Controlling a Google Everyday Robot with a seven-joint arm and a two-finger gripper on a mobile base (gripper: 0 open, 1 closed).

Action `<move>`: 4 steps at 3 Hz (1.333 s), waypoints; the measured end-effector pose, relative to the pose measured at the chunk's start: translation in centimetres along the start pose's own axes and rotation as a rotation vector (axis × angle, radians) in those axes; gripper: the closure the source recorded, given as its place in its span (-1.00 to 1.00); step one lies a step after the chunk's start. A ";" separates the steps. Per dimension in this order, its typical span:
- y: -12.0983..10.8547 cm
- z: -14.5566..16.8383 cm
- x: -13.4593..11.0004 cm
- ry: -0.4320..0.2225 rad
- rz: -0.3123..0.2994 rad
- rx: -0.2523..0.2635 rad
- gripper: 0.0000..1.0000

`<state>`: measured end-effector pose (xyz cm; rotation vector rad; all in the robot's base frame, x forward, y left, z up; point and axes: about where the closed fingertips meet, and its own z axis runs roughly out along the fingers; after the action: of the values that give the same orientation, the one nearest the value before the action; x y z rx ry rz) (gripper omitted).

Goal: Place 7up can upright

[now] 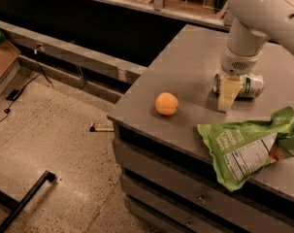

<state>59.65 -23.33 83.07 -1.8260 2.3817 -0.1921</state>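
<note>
Gripper (229, 92) over one 7up can (249, 85) — seemingly lying | one orange (166, 103) | one bag (248, 144)

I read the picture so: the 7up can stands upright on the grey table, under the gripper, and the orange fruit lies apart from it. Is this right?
No. In the camera view the 7up can lies on its side, not upright. The rest holds: it is on the grey table, under the gripper, and the orange fruit lies apart from it.

I can't read any of the print on the bag (243, 147) or the can (251, 85); the gripper (230, 92) sits at the can.
</note>
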 end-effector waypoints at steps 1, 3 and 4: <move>0.0 0.0 0.0 -0.001 0.000 -0.001 0.15; -0.2 -1.9 -0.1 -0.054 0.003 0.030 1.00; -0.3 -4.3 0.0 -0.104 0.018 0.058 1.00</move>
<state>59.16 -23.35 87.32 -1.7439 2.2975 -0.1590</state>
